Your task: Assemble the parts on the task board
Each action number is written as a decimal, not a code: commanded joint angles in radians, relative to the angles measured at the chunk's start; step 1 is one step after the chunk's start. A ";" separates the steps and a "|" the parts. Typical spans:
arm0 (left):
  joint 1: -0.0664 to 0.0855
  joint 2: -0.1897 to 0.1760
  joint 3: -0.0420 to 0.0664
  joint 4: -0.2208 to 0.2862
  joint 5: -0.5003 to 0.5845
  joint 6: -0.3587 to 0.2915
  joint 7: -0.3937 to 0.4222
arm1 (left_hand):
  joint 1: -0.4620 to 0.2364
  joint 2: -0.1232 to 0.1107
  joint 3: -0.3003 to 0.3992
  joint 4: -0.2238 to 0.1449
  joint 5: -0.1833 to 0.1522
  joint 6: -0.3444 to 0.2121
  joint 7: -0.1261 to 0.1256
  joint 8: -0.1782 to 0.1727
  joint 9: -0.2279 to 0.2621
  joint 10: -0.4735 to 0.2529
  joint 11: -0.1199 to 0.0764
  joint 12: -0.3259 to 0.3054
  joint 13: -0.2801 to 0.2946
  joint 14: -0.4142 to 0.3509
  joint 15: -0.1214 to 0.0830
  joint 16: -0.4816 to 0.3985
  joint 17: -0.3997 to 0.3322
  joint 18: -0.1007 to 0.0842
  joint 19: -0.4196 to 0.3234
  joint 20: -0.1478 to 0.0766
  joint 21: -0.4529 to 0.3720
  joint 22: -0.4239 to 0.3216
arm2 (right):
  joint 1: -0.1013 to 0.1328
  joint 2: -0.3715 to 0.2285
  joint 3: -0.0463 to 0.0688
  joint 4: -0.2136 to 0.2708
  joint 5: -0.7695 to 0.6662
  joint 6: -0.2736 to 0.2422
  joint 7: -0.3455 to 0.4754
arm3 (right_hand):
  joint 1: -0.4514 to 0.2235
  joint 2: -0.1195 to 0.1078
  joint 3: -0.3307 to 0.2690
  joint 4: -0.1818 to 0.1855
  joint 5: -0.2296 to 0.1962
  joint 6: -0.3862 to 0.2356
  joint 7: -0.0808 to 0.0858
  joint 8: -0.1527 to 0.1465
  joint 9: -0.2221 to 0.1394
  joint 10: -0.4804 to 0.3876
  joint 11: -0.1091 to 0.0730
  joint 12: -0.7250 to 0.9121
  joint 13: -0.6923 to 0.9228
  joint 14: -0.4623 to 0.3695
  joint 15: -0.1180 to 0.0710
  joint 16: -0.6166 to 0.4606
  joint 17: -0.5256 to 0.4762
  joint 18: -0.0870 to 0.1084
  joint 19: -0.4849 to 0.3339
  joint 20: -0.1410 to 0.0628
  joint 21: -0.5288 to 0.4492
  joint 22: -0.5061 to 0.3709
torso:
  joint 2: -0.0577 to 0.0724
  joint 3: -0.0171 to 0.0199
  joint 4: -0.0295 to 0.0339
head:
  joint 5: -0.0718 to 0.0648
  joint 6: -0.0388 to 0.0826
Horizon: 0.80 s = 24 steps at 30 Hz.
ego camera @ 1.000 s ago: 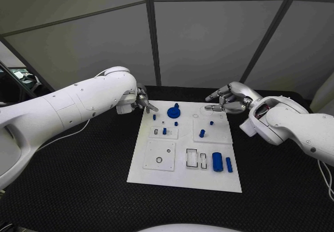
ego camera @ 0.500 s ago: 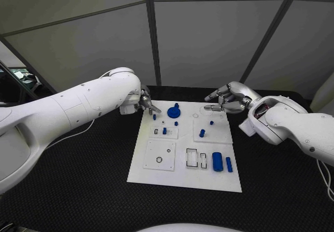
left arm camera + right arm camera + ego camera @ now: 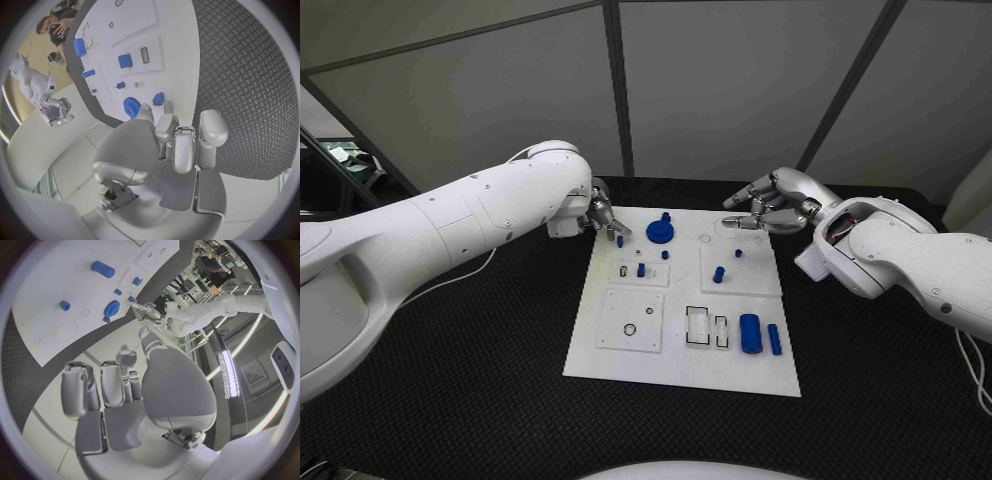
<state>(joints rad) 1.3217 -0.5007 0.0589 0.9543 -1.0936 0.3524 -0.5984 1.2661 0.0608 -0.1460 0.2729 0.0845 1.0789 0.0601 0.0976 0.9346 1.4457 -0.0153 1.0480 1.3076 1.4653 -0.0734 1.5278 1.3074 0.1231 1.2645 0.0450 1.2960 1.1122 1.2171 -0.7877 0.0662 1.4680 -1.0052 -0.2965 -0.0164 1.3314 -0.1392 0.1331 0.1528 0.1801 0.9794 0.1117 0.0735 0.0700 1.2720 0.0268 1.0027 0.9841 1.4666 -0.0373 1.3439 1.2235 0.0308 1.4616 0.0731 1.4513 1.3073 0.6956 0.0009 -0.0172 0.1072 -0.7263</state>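
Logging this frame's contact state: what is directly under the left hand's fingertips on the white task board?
A small blue peg stands under the left hand, beside the round blue gear-like part on the white task board. The fingertips do not touch the peg.

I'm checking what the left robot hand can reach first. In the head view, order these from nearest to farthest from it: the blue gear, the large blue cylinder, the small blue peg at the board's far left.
From the left robot hand:
1. Small blue peg, beside its fingertips.
2. Blue gear, far middle.
3. Large blue cylinder, near right.
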 commanded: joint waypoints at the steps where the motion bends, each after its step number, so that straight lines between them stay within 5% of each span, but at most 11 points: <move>1: 0.001 0.003 0.000 -0.003 0.001 0.020 0.008 | 0.009 0.006 0.000 -0.009 -0.002 0.008 -0.003 -0.006 -0.002 0.003 0.004 0.003 0.090 0.090 0.007 0.000 0.218 -0.019 -0.001 0.004 -0.003 0.001 | 0.002 0.000 0.001 0.003 -0.002 0.004 0.009 | -0.008 -0.003 -0.002 -0.003 0.006 0.007 0.000 -0.004 -0.001 0.006 0.000 -0.001 -0.002 0.026 -0.010 -0.004 0.001 0.015 -0.001 -0.008 -0.004 0.076 | 0.000 -0.0002 0.0015 | -0.001 0.000; 24: -0.006 0.017 -0.001 -0.023 0.002 0.026 0.022 | 0.073 0.046 0.026 -0.061 0.000 0.019 -0.010 -0.012 -0.015 0.005 -0.002 0.003 0.094 0.091 0.003 0.004 0.222 -0.020 0.001 0.000 -0.004 0.007 | 0.002 0.002 0.001 0.003 -0.002 0.006 0.009 | -0.008 -0.003 -0.002 -0.003 0.006 0.007 0.000 -0.004 -0.001 0.006 0.000 -0.001 -0.002 0.026 -0.010 -0.004 0.001 0.015 -0.001 -0.008 -0.004 0.076 | 0.000 -0.0008 0.0007 | -0.002 -0.007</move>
<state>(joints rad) 1.3149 -0.4850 0.0574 0.9325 -1.0929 0.3708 -0.5889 1.3262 0.1064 -0.1225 0.2185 0.0845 1.0902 0.0497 0.0896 0.9205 1.4456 -0.0153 1.0480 1.3080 1.4653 -0.0734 1.5279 1.3074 0.1229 1.2646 0.0450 1.2960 1.1186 1.2171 -0.7863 0.0662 1.4687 -1.0052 -0.2957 -0.0164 1.3315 -0.1392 0.1331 0.1528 0.1800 0.9794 0.1117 0.0735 0.0702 1.2720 0.0268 1.0027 0.9834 1.4666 -0.0373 1.3440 1.2236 0.0308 1.4616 0.0730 1.4513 1.3073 0.6958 0.0000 -0.0168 0.1051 -0.7326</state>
